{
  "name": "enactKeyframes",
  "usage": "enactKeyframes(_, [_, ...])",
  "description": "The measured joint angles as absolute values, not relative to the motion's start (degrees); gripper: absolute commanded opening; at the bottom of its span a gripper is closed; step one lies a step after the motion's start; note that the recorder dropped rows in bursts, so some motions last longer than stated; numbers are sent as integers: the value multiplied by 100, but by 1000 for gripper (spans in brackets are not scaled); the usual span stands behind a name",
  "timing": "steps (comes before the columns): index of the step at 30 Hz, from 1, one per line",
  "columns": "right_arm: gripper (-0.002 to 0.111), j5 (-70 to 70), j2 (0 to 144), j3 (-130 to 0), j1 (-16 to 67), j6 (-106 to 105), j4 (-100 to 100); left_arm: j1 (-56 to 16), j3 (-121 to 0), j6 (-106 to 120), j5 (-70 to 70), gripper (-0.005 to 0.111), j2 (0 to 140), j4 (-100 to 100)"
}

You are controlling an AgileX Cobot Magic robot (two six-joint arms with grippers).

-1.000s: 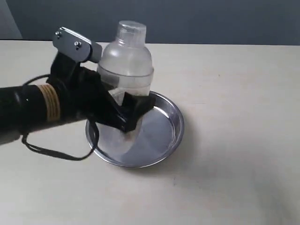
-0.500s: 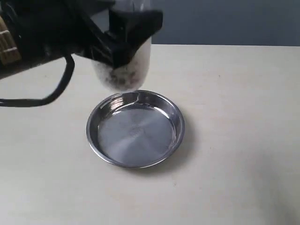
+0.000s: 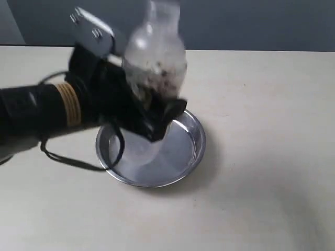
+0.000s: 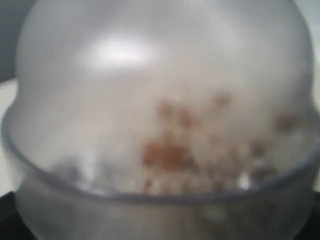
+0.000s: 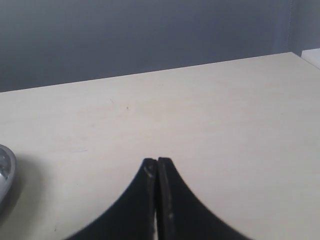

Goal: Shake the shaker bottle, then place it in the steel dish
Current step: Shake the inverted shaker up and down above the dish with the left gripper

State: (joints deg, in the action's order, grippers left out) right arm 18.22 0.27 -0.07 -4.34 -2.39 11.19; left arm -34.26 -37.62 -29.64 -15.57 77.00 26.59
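Currently the bottle (image 3: 156, 63) is upright with a slight tilt, gripped low on its body by the left claw (image 3: 159, 112). Its outline is motion-blurred. Brown grains (image 3: 159, 78) are scattered high up inside, near the shoulder. The left wrist view shows the same grains (image 4: 165, 152) against the frosted wall of the bottle (image 4: 165, 125), just above the seam.

The bottle's lower end sits over the dish (image 3: 191, 151), toward the dish's left-rear side. Blur hides whether the base touches the dish bottom. Nothing but reflections shows on the dish's visible floor.

The left arm (image 3: 47, 112) comes in from the left edge, roughly level, with a tan band (image 3: 68, 104) around the forearm. A black cable (image 3: 78, 162) loops below it above the counter (image 3: 261, 104). The claw's jaws stand wide, clamped on the bottle.

The right claw (image 5: 157, 170) has its jaws pressed together, holding nothing, well above the counter and well apart from the dish. Only the dish rim (image 5: 4, 167) shows in that view.

The counter's far edge runs just behind the bottle, against a dark wall (image 3: 261, 23). Open counter extends right of the dish and in front of it.
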Motion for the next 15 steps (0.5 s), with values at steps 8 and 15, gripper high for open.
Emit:
enactKeyframes(8, [-1, 1822, 27, -7, -434, -239, 1119, -3428, -4313, -2670, -1954, 0, 6995, 2554])
enactKeyframes(15, [-1, 1821, 27, -7, -434, -239, 1119, -3438, -4547, -2855, -1409, 0, 6768, 2854])
